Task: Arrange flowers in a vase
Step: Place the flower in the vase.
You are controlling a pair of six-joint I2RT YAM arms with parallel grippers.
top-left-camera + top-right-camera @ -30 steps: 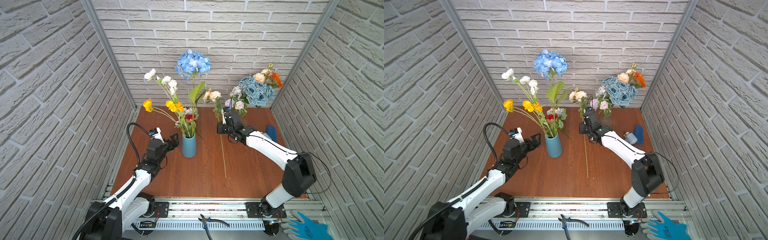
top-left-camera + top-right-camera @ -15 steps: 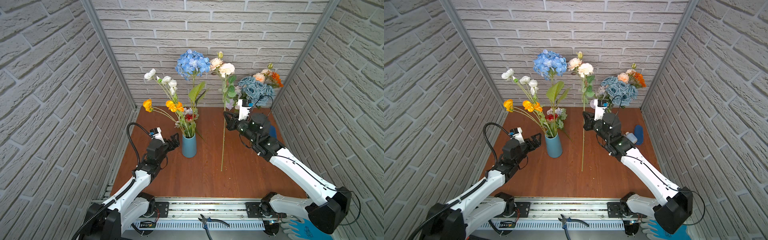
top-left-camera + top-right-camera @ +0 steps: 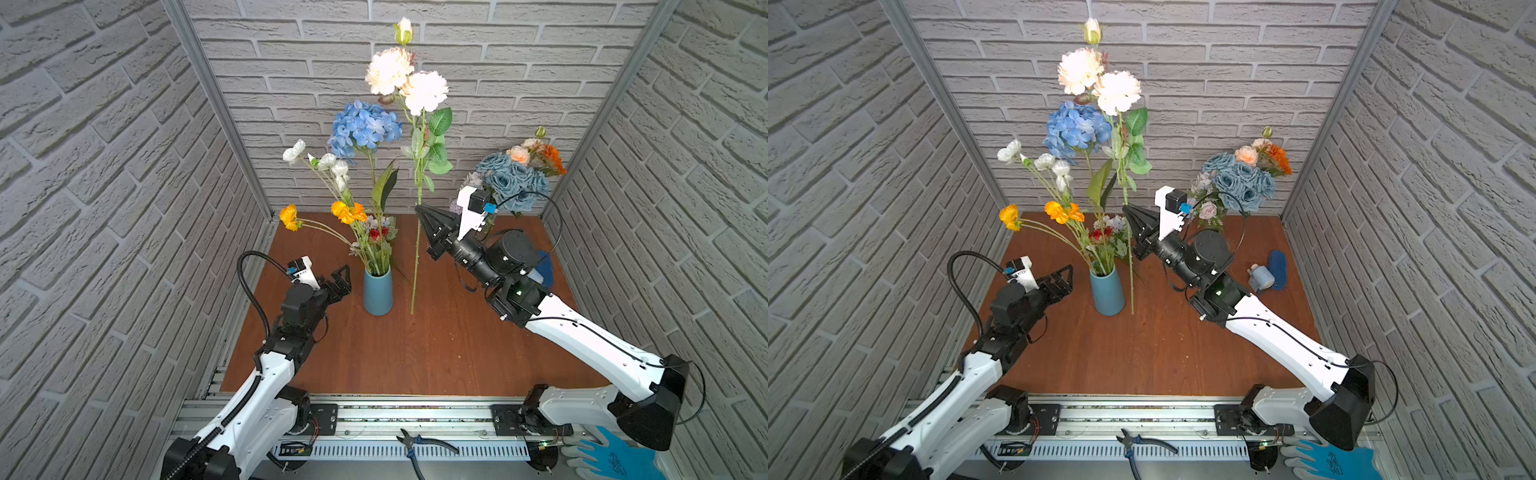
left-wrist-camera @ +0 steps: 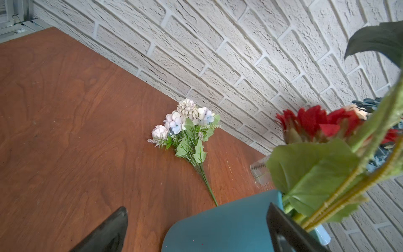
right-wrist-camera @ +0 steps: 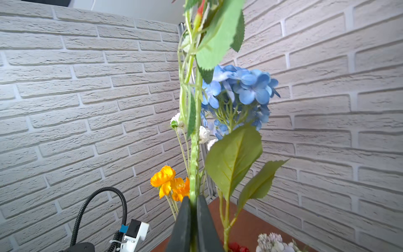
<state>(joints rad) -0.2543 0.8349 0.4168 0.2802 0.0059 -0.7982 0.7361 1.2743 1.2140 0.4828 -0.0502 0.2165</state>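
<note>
1. Jaws of the left gripper (image 3: 344, 274) stand open, just beside the blue vase (image 3: 378, 293).
2. The peach rose (image 3: 409, 83) hangs upright beside it, not inside.
3. The right gripper (image 3: 420, 211) pinches its stem; lift higher, then lower straight in.

The right hand (image 3: 1126, 208) pinches an upright peach rose stem (image 3: 1131, 278) beside the blue vase (image 3: 1108, 291).

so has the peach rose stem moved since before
Yes, upward: the peach rose stem in the right gripper now carries its blooms above the blue hydrangea, its foot nearer the blue vase.
</note>
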